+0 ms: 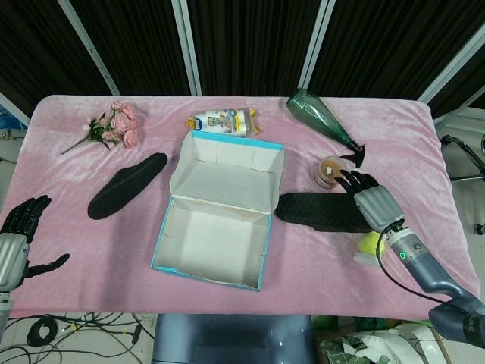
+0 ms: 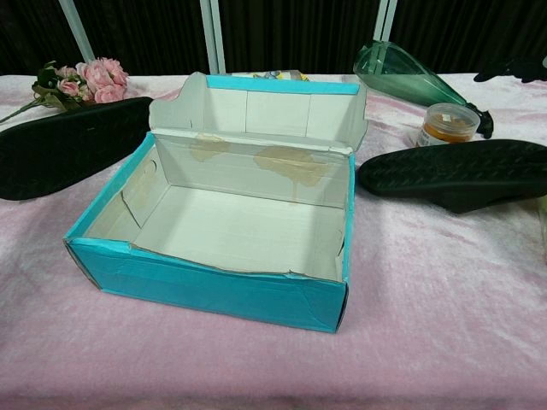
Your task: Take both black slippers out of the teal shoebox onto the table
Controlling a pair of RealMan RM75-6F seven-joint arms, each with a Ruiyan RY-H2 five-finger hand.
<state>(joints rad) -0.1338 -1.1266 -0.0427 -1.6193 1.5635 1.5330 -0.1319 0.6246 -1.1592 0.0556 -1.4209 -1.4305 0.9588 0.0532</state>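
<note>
No writing is legible on the snack packet [image 1: 223, 121] behind the shoebox [image 1: 216, 227], nor on the small jar [image 1: 331, 170]. The shoebox stands open mid-desk, its inside bare. One slipper [image 1: 126, 186] lies sole-up towards the left edge; the other slipper [image 1: 322, 212] lies sole-up just right of the box. The right hand [image 1: 369, 199] rests at its heel end, fingers spread forward, whether gripping I cannot tell. The left hand [image 1: 19, 235] hangs released by the front-left corner. Flowers [image 1: 114, 127] and a green bottle [image 1: 322, 115] sit along the far edge.
</note>
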